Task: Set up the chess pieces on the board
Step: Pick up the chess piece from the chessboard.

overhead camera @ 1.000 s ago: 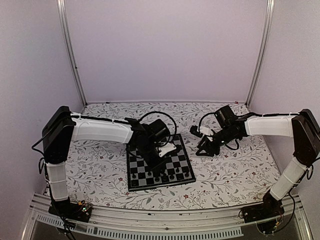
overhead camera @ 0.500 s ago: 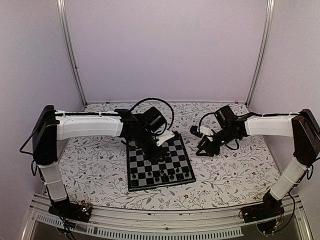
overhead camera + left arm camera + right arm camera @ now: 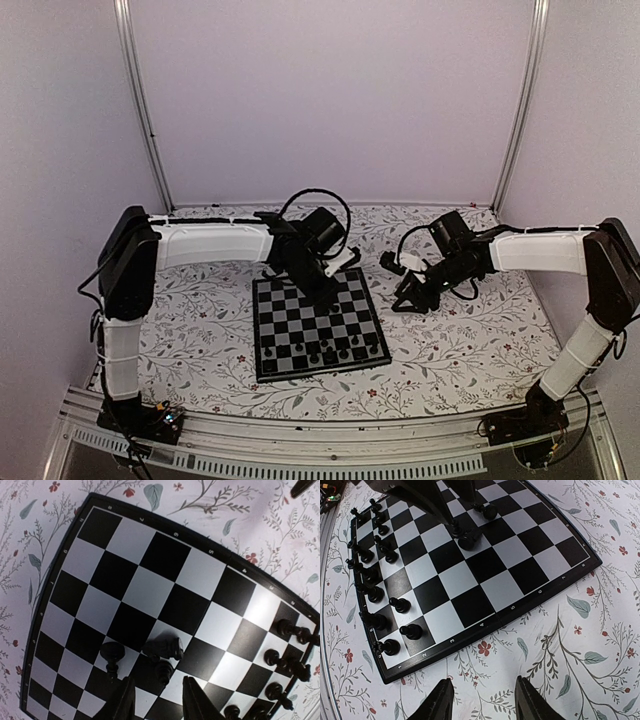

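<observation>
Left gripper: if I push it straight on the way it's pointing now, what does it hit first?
Probably the small black piece just ahead of the left gripper, in line with its open fingers, then the toppled piece behind it. Depth is unclear.

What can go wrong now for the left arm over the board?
1. Three loose pieces crowd together just ahead of the open left fingers; closing on one may knock its neighbours.
2. The lying piece could roll or slip from a grasp.
3. A push on the board might disturb the rows at its edge.
</observation>
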`<action>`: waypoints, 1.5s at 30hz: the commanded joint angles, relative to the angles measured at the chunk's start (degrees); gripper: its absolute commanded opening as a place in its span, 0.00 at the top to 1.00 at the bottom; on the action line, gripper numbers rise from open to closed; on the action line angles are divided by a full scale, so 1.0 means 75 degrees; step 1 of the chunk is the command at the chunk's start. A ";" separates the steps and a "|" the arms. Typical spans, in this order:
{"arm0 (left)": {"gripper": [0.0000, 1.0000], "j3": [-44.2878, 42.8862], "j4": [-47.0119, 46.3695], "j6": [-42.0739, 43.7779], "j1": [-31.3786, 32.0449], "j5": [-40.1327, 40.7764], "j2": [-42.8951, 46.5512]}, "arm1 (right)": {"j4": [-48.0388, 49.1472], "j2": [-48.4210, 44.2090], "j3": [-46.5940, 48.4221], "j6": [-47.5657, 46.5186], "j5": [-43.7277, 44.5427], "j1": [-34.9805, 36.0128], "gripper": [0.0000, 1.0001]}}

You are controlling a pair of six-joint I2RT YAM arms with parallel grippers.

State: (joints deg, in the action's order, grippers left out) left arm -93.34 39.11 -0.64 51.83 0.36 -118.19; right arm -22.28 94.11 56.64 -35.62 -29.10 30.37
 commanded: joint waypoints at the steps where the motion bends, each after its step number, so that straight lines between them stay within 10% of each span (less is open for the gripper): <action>1: 0.66 -0.0271 0.0396 -0.0090 -0.0043 0.0411 -0.0322 | -0.0042 0.0097 0.0131 -0.0032 -0.0023 0.0006 0.54; 19: 0.80 -0.0397 0.0440 0.0011 -0.0103 0.0061 -0.0746 | -0.0046 0.0226 0.0147 -0.0056 -0.0016 0.0005 0.54; 25: 1.00 -0.0509 0.0670 -0.0015 -0.0113 0.0011 -0.0685 | -0.0044 0.0227 0.0145 -0.0056 0.0000 0.0005 0.54; 45: 1.00 -0.0275 0.1146 0.0057 0.0675 -0.1380 0.0109 | -0.0076 0.0287 0.0170 -0.0068 -0.0023 0.0005 0.54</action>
State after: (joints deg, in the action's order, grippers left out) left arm -94.67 46.35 -1.52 55.51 -6.76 -116.57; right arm -22.57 95.81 56.66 -35.81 -29.08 30.37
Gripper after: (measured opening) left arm 0.034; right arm 0.457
